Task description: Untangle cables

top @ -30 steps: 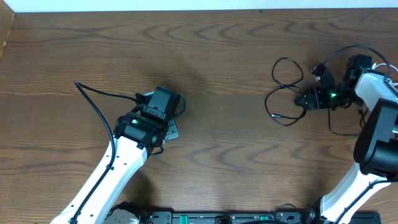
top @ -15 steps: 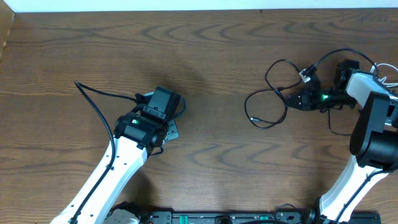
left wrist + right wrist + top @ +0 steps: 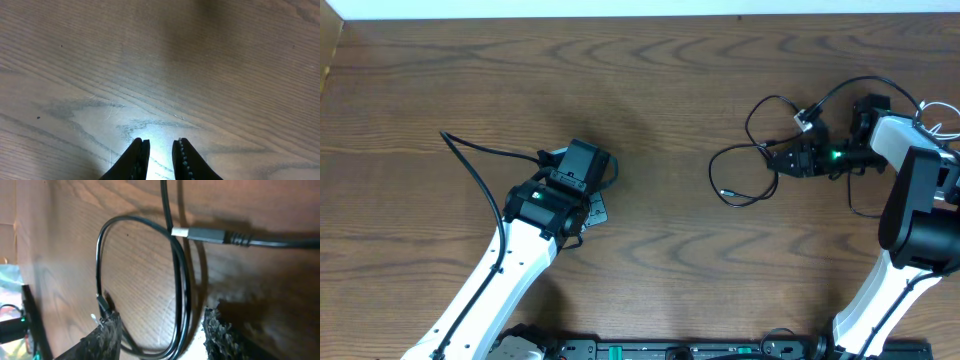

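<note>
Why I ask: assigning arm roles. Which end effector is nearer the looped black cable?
Right. The right end effector straddles the looped black cable; the left end effector is far off across the table.

The brown wood-grain table (image 3: pixel 670 200) looks smooth with a soft sheen. The thin black rubber-sheathed cables (image 3: pixel 182 300) are glossy; one plug tip (image 3: pixel 180 231) looks like pale metal.

One desk (image 3: pixel 660 90). Two arms: left arm (image 3: pixel 510 260), right arm (image 3: pixel 920 200). Two grippers, one per arm: left gripper (image 3: pixel 160 142), right gripper (image 3: pixel 161 316), two fingers each. Thin black cables (image 3: pixel 98 255) toward the desk's right edge: at least two, exact count unclear where they overlap. Two plug ends in the right wrist view: one silver-tipped plug (image 3: pixel 200 233), one small plug (image 3: pixel 102 301).
</note>
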Controlling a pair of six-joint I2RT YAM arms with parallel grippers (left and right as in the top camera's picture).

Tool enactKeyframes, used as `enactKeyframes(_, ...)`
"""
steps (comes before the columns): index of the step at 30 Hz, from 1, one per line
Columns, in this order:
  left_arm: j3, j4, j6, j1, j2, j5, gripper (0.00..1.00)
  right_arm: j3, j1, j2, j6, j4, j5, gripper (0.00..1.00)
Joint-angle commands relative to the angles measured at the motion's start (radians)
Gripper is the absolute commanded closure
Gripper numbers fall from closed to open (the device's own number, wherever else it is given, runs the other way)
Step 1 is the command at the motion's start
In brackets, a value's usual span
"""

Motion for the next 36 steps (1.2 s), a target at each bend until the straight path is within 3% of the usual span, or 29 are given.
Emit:
enactKeyframes(1, -0.001, -0.008, -0.009, 0.003, 0.004, -0.017, 0.78, 0.002, 0.005, 0.008, -0.011, 0.033, 0.015, 0.51)
enactKeyframes(10, -0.001, -0.009, -0.009, 0.003, 0.004, -0.017, 0.78, -0.007, 0.019, 0.008, -0.012, 0.119, 0.079, 0.51)
enactKeyframes(17, -0.001, -0.009, -0.009, 0.003, 0.004, -0.017, 0.78, -0.084, 0.063, 0.009, -0.012, 0.180, 0.079, 0.44)
enactKeyframes(22, -0.001, -0.009, -0.009, 0.003, 0.004, -0.017, 0.78, -0.124, 0.102, 0.009, -0.011, 0.193, 0.079, 0.46)
enactKeyframes(25, -0.001, -0.010, -0.009, 0.003, 0.004, -0.017, 0.78, -0.127, 0.117, 0.009, -0.011, 0.186, 0.079, 0.57)
enactKeyframes(28, -0.001, -0.010, -0.009, 0.003, 0.004, -0.017, 0.78, -0.127, 0.120, 0.009, 0.009, 0.165, 0.079, 0.79)
enactKeyframes(30, -0.001, -0.010, -0.009, 0.003, 0.004, -0.017, 0.78, -0.127, 0.120, 0.009, 0.027, 0.155, 0.079, 0.87)
enactKeyframes(33, -0.001, -0.010, -0.009, 0.003, 0.004, -0.017, 0.78, -0.127, 0.120, 0.009, 0.045, 0.126, 0.066, 0.88)
enactKeyframes(36, -0.001, -0.010, -0.009, 0.003, 0.004, -0.017, 0.78, -0.127, 0.120, 0.009, 0.045, 0.081, 0.045, 0.83)
